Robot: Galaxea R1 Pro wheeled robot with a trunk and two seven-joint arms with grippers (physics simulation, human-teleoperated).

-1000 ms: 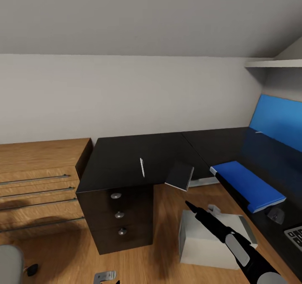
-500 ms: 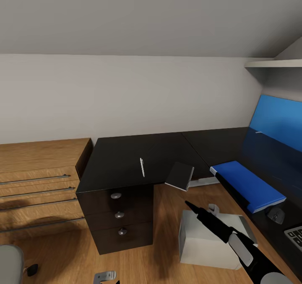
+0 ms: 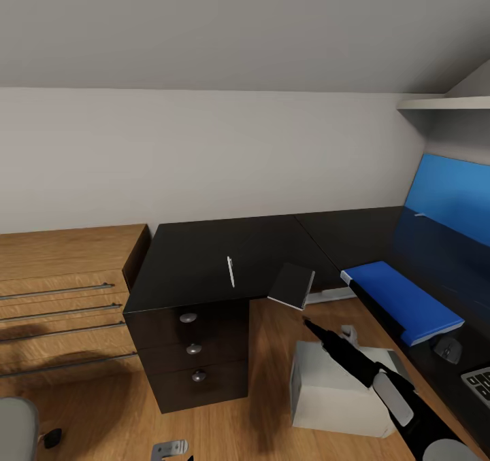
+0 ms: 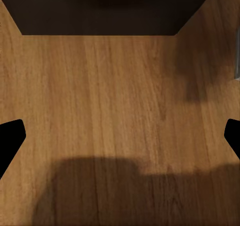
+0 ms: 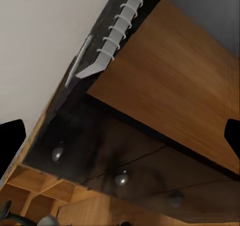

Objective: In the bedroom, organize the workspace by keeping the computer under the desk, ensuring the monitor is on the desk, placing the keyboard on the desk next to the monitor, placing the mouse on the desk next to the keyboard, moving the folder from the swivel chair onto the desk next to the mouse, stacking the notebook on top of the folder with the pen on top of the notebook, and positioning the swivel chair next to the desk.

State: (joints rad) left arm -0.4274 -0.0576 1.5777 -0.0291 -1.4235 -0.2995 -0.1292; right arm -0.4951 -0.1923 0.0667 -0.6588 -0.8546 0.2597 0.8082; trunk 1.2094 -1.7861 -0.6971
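Note:
The black desk (image 3: 197, 257) carries a thin pale pen (image 3: 231, 271). The small squarish notebook (image 3: 291, 285) juts over the desk's inner edge. On the right wing lie the blue folder (image 3: 401, 300), the mouse (image 3: 447, 347) and a corner of the keyboard (image 3: 480, 383), with the monitor (image 3: 449, 202) behind them. The grey computer (image 3: 327, 389) stands on the floor under that wing. My right gripper (image 3: 308, 326) reaches up below the notebook. In the right wrist view this gripper (image 5: 120, 136) is open, facing the notebook's spiral spine (image 5: 120, 26) and the pen (image 5: 80, 61). My left gripper (image 4: 120, 141) is open over the floor.
A light wooden drawer cabinet (image 3: 61, 298) stands left of the desk. The desk's three knobbed drawers (image 3: 194, 349) face me. A grey edge of the swivel chair (image 3: 13, 427) shows at the lower left. A white shelf (image 3: 442, 103) hangs at the upper right.
My right arm has risen slightly, bringing its tip closer to the notebook's underside. Everything else stays where it was.

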